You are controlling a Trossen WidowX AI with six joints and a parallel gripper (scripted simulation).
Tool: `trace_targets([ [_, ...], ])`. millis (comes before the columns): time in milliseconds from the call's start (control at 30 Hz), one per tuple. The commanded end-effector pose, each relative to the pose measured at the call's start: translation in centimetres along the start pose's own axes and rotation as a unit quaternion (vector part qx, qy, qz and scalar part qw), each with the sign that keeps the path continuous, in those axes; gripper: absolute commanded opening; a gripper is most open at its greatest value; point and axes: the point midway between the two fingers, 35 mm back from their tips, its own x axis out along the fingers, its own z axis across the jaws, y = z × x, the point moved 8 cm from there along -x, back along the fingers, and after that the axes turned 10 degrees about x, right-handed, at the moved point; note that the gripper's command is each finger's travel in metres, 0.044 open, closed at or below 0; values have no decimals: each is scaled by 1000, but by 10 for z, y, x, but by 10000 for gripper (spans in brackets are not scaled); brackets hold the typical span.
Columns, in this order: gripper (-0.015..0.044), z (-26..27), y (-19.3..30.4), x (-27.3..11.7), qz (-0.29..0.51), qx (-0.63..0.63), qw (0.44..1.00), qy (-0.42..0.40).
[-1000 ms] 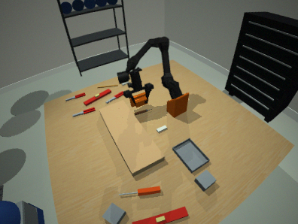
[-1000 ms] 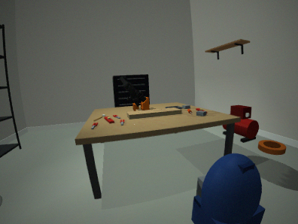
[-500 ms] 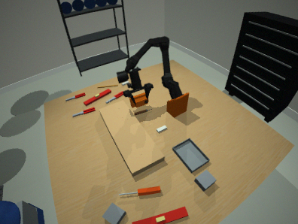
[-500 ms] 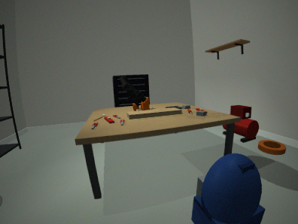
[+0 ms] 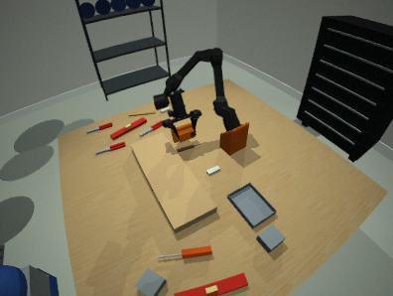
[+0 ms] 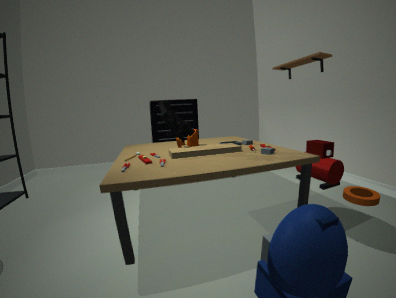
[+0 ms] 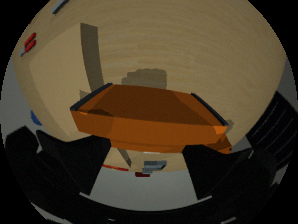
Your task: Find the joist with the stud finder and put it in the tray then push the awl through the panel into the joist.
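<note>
The tool [image 5: 182, 130] [image 7: 148, 136] is standing wide, its fingers clamping the orange stud finder [image 5: 184, 132] [image 7: 145, 117] above the near-arm end of the floor panel [image 5: 174, 184] [image 6: 205, 151]. The tray [image 5: 252, 205] is lying on the desk [image 5: 318, 184] [image 6: 210, 170], beside a grey block [image 5: 271, 238]. An orange-handled awl [image 5: 196, 252] is resting well apart from the tool.
</note>
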Motion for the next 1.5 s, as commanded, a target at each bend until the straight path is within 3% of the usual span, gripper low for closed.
trace_targets([
  [0,0,2,-2,-2,14,-3,1000,-1],
  [1467,0,7,-28,1,138,-7,990,19],
])
